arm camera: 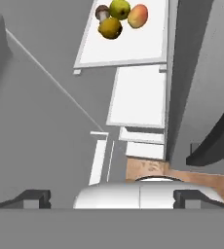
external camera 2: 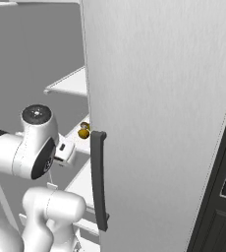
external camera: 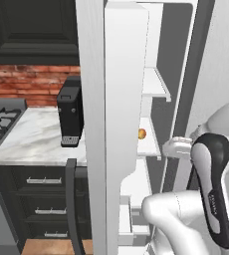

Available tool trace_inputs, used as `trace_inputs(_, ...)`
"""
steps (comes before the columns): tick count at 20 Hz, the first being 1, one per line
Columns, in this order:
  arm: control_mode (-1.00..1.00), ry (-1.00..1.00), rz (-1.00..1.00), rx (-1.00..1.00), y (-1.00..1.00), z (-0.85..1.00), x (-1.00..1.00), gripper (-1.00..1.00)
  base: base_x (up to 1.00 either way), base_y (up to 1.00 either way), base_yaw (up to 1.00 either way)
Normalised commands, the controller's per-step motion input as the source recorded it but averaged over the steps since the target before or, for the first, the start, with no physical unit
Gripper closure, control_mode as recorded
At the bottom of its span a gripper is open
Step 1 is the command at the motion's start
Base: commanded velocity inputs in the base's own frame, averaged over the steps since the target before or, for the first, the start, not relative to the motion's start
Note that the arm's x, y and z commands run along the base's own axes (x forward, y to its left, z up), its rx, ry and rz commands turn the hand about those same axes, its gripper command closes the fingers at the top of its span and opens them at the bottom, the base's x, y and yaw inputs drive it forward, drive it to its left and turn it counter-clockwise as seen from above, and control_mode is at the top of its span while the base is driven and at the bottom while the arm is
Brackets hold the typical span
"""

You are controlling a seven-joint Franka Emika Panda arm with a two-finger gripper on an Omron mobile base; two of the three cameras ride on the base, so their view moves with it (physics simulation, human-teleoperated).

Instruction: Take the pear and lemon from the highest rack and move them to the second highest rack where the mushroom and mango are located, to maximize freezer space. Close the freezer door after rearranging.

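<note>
Hand view is showing four pieces of produce sitting together on one white shelf point(arm camera: 133, 48) of the freezer point(external camera: 159, 60): a mushroom point(arm camera: 102, 12), a pear point(arm camera: 119, 8), a mango point(arm camera: 138, 15) and a lemon point(arm camera: 110, 28), all touching or nearly so. That suggests the moving part is finished, with both fruits now resting beside the mushroom and mango. The jaws point(arm camera: 112, 197) are standing spread wide apart and holding nothing, pointing down past the lower shelves. In the left base view the mango point(external camera: 142, 133) is peeking out beyond the edge of the freezer door point(external camera: 116, 124), which is standing open. Closing that door looks like the step remaining; its dark handle point(external camera 2: 98, 179) is hanging on the door's left side in the left base view.
</note>
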Motion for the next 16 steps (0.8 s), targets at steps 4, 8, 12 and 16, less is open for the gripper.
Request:
trace_inputs(4, -1.0, -0.07, -0.11, 0.07, -0.08, -0.33, -1.0, -1.0, 0.0, 0.0, 0.0)
trace_inputs(8, 1.0, -0.06, -0.02, 0.02, 0.0, -0.09, -0.25, -1.0, -0.75, 0.01, -0.08)
trace_inputs(12, 1.0, 0.0, 0.0, 0.0, 0.0, 0.0, 0.0, -1.0, -0.9, 0.44, -0.26)
trace_inputs(16, 1.0, 0.0, 0.0, 0.0, 0.0, 0.0, 0.0, -1.0, -0.59, 0.78, -0.23)
